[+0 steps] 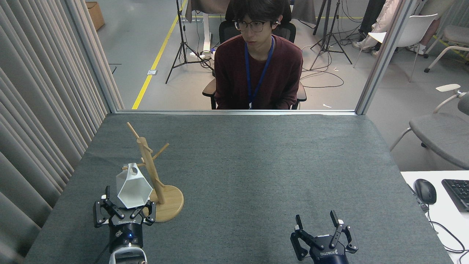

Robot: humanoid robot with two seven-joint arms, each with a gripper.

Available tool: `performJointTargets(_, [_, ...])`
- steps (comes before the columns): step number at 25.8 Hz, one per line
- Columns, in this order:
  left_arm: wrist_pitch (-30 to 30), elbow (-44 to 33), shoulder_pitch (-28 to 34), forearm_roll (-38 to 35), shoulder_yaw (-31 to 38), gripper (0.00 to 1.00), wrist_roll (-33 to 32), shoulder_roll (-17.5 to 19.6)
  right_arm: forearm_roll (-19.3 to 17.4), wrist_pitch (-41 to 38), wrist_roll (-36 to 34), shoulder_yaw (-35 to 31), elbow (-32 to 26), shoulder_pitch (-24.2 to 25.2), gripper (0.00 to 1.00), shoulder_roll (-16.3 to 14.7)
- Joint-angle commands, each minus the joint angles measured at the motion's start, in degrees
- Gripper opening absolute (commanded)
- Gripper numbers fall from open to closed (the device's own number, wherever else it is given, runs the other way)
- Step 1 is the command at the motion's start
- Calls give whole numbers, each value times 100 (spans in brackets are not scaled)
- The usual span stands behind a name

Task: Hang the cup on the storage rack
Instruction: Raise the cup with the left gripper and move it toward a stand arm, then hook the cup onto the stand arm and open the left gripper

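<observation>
The white faceted cup is tilted with its hexagonal rim facing me, just left of the wooden storage rack. Its base sits between the fingers of my left gripper, which is wide open below the cup. The cup's loop handle is at the top, against the rack's low left peg. Whether the peg passes through the loop I cannot tell. The rack's round base is partly hidden behind the cup. My right gripper rests open near the table's front edge, holding nothing.
A grey cloth covers the table. A seated person faces me beyond the far edge. A curtain runs along the left side. At the right stands a white desk with a mouse and a keyboard.
</observation>
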Motion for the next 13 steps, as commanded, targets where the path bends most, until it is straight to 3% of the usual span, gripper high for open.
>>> performJointTargets(1, [15,-6,106,9,-114,100,8,12,0,0,-13,-4,-4,-4,98,1])
performJointTargets(7, [24,126,545,254,-299,100,0,65,-18,9,-57,-4,5,-12,98,-8])
performJointTargets(10, [-521,-68,1002,949,-844,100,-18,109,-9,27,-48,5,5,-21,98,-8])
performJointTargets(13, [-1339,-938,1521,1845,-1125,100,-62,223,-9,44,-39,-4,5,-12,98,-87])
